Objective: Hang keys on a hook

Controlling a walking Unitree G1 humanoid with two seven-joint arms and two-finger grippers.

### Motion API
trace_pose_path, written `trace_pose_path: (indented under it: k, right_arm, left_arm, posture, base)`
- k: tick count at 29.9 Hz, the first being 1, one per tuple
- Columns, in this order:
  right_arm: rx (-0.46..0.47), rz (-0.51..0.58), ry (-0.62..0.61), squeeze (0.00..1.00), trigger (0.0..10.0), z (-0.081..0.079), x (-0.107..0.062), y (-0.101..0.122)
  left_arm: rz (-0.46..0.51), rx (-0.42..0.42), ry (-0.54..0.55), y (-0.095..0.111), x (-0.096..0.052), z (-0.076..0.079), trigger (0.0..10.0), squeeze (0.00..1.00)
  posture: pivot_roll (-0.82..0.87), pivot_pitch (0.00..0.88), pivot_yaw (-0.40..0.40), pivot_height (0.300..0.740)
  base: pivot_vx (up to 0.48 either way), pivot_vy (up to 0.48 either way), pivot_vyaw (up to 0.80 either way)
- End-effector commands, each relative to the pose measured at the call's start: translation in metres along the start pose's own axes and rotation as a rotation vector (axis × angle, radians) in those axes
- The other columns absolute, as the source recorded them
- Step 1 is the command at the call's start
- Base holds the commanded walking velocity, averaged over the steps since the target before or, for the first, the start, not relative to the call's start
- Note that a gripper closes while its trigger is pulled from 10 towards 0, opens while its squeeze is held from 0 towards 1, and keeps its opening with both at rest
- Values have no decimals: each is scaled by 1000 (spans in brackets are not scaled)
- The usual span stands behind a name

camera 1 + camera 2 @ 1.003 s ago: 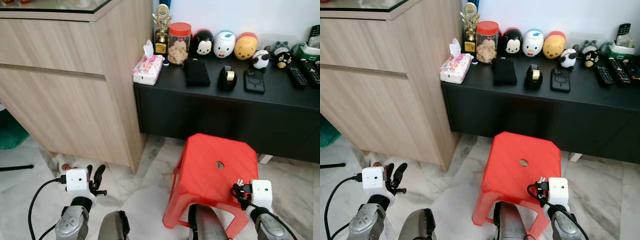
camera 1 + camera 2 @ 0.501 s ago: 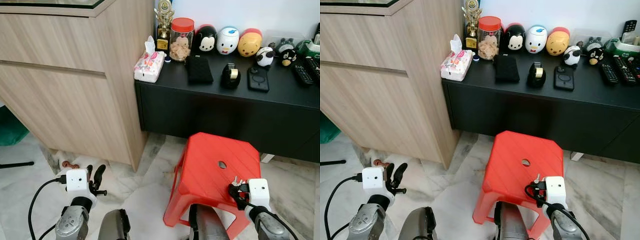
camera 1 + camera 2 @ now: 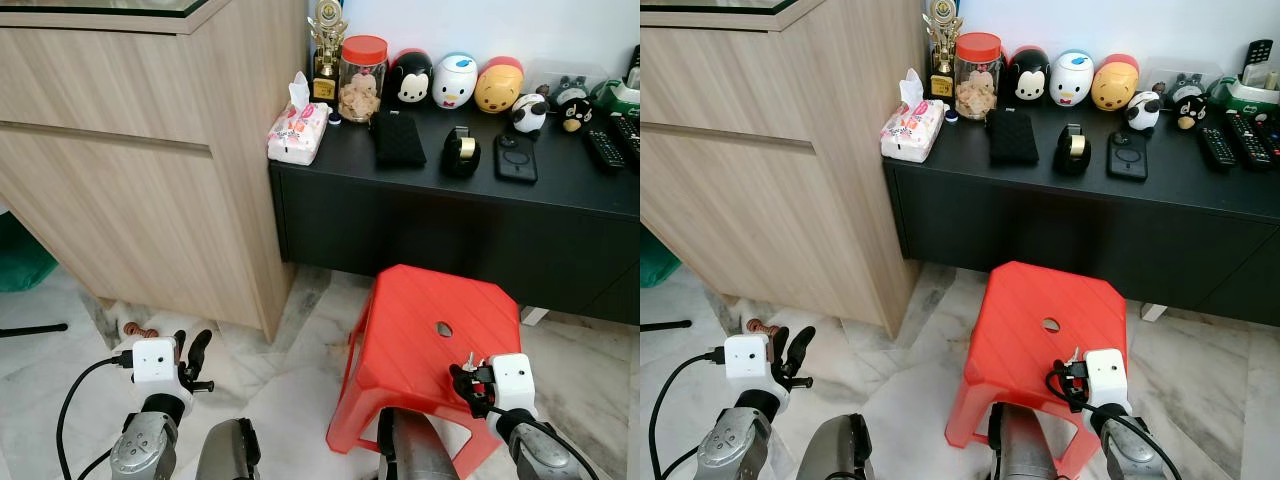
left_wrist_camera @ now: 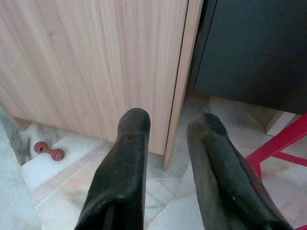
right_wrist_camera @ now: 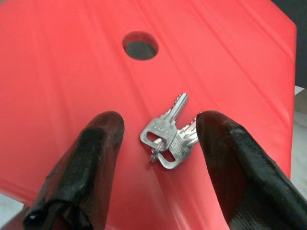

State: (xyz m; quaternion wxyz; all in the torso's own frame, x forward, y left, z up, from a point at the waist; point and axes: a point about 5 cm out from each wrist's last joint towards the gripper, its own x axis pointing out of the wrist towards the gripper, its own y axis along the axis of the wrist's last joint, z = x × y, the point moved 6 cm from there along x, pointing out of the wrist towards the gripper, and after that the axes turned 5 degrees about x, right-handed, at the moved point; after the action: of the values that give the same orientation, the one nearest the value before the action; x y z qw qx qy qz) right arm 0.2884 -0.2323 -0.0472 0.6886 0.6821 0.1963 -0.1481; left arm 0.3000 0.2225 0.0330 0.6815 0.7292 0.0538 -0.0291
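Looking down from the head, the right gripper [image 3: 462, 378] sits low over the red stool [image 3: 400, 330], near its front right corner, placed for a pickup; the left gripper [image 3: 192, 358] idles above the floor

Right wrist: 2 fingers spread wide, straddling the keys [image 5: 169, 138] lying flat on the stool, nothing clamped

Left wrist: fingers [image 4: 125, 163] apart, facing the wooden cabinet [image 4: 96, 62]

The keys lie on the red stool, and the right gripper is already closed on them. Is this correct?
Not quite. The keys do lie on the red stool, but the right gripper is open, one finger on each side of them, as the right wrist view shows.
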Motion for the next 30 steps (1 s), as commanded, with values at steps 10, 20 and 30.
trace_pose_path:
  k: [10,20,30]
  right_arm:
    - [-31,-30,7,0,0,1,0,-2]
    - [-31,-37,12,0,0,0,1,-3]
    - [-28,-44,10,0,0,0,0,-4]
  left_arm:
    - [-23,11,8,-5,-2,-4,10000,0]
    - [-27,14,0,-6,-2,-2,10000,0]
    - [-38,47,-27,-9,-4,2,10000,0]
  posture:
    - [-75,112,-14,587]
    - [-76,111,-13,587]
    - [-74,113,-12,587]
  base:
    - [0,0,0]
    - [0,0,0]
    - [0,0,0]
